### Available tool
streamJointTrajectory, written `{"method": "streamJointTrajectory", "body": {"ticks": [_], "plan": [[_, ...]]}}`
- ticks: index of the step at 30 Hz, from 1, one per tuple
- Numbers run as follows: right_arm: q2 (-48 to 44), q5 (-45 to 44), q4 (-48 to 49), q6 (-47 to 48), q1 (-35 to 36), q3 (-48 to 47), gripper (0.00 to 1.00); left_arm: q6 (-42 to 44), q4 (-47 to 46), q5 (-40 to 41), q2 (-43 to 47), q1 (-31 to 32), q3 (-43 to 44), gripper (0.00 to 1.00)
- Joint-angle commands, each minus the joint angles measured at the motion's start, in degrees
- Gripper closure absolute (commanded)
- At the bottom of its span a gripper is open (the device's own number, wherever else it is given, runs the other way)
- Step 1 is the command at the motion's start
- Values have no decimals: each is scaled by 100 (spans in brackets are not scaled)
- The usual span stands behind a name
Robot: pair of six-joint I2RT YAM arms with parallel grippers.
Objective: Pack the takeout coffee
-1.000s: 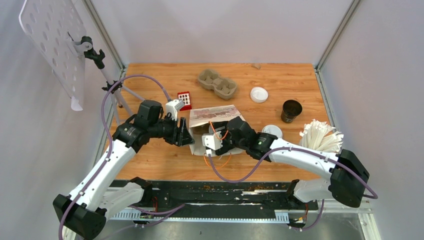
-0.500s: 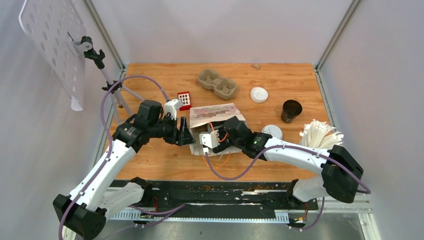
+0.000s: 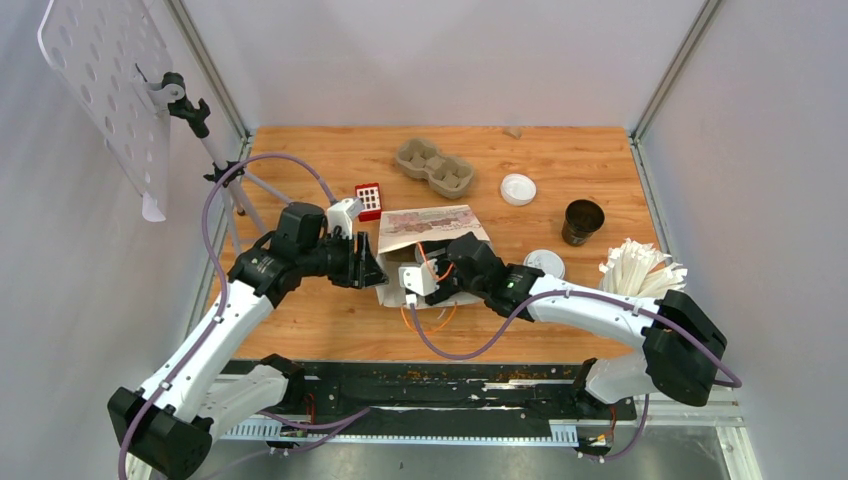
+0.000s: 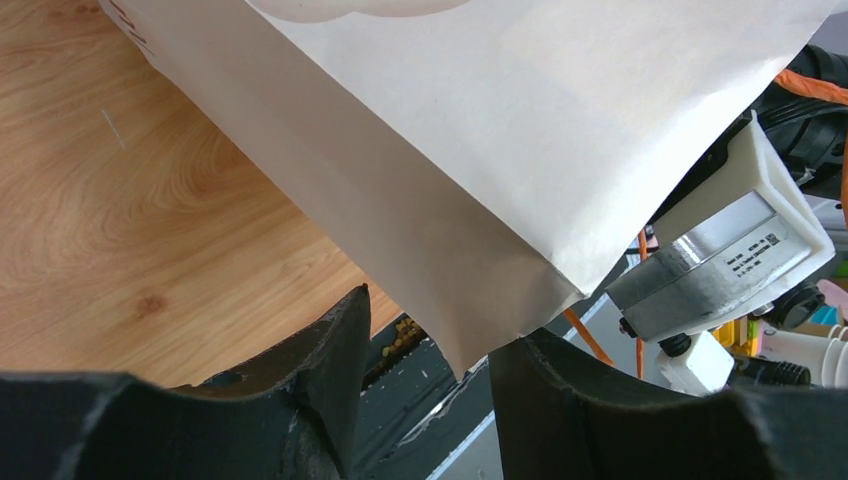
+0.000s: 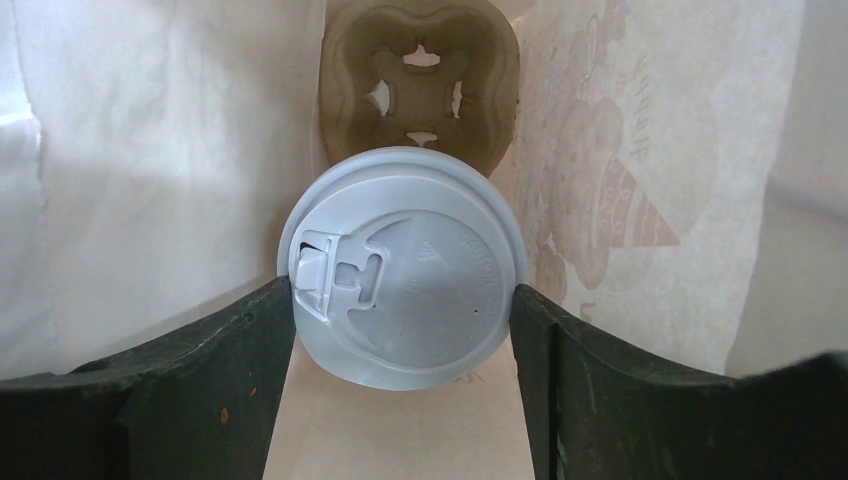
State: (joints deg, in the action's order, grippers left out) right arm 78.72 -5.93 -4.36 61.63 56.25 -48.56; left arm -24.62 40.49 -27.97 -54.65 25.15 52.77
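At the left, the left gripper point(image 4: 440, 325) sits at the near left corner of the paper bag point(image 4: 480, 140), which lies on its side on the tabletop point(image 3: 320, 320). Its jaws are part open with a corner of the bag's open mouth hanging between them. A gap shows beside one jaw, so the thin paper is not pinched.

Inside the bag, in the middle of the scene, is the takeout coffee cup point(image 5: 400, 268), its white lid facing the right wrist camera. Behind it, at the bag's closed end, is a pulp carrier point(image 5: 420, 75). The cup looks light and thin-walled, and too hard a squeeze would likely dent it. Its lid is smooth plastic, probably only pressed on, and could pop off or slip. The firmest hold is probably across the rim, where lid and cup wall stiffen each other.

The right gripper point(image 5: 402, 292) holds it just there. Its jaws are spread wide and press on opposite sides of the lid's edge, so it has hold of the cup.

Further right on the tabletop stand an open dark cup point(image 3: 582, 221) and, beyond it, a loose white lid point(image 3: 517, 188).
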Motion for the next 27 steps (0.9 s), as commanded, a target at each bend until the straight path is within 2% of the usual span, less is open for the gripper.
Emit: {"method": "streamJointTrajectory", "body": {"ticks": [1, 6, 14, 27], "plan": [[-186, 13, 199, -32, 19, 55, 40, -129, -297, -35, 43, 25, -24, 48], [-303, -25, 81, 94, -103, 119, 40, -75, -314, -164, -87, 25, 53, 79], [-457, -48, 4, 339, -418, 185, 40, 94, -158, -262, -135, 26, 175, 99], [-316, 152, 295, 616, -667, 368, 40, 133, -221, -487, -221, 25, 216, 100]]}}
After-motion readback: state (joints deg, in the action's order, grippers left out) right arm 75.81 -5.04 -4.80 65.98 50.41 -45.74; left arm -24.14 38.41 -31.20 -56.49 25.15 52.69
